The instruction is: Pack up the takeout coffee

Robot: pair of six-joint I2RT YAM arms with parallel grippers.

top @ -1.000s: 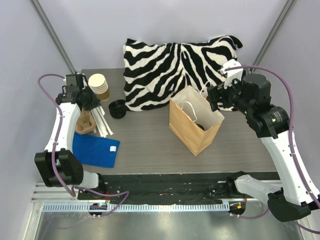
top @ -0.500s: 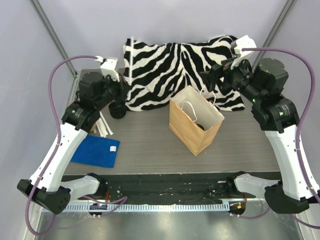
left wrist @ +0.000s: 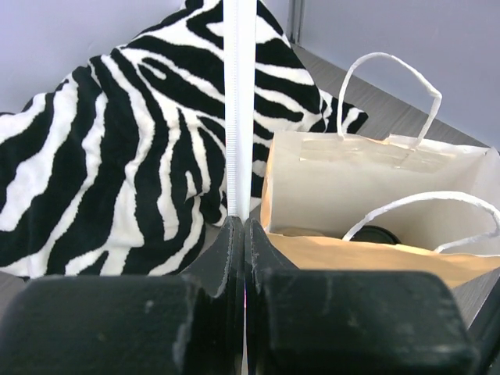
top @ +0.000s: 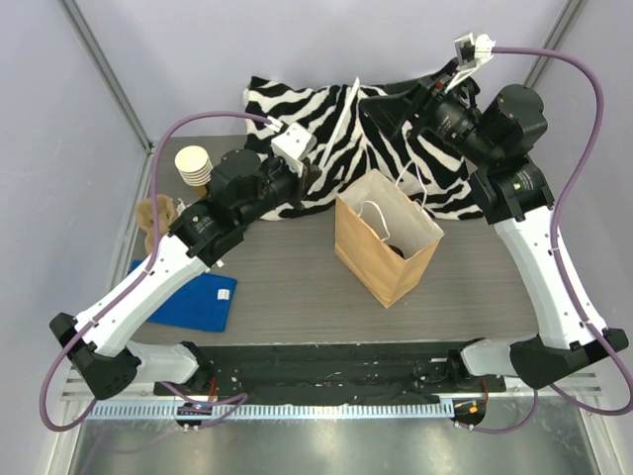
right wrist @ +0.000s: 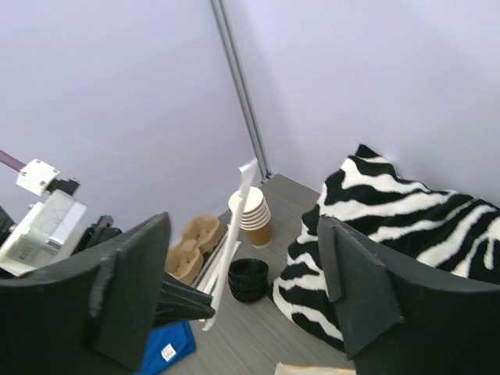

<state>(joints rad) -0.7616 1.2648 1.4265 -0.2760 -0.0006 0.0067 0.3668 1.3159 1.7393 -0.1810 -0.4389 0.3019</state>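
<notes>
Since half a second ago, your left gripper [top: 315,170] has swung from the far-left corner toward the middle. Your right gripper [top: 388,107] has risen higher above the far edge.

On the dark grey wood-grain table [top: 297,277], the black-and-white zebra-striped pillow [top: 297,119] lies along the far side. Just near of it and right of centre stands the open brown paper bag with white rope handles [top: 381,262].

At the near left lies the folded blue cloth [top: 203,297], with the brown pulp cup carrier [top: 156,213] beyond it. The stack of lidless brown-and-white paper cups [top: 195,164] stands at the far left. The right wrist view shows the short stack of black plastic lids [right wrist: 248,279] just near of those cups.

The takeout coffee [left wrist: 375,233] sits down inside the bag, and only its round black lid shows.

Your left gripper's fingers [left wrist: 226,250] are pressed together on the lower end of a long white paper-wrapped straw [left wrist: 239,101]. The straw rises over the pillow, just left of the bag. Your right gripper's fingers [right wrist: 133,289] are spread wide with nothing between them, high above the pillow's middle.
</notes>
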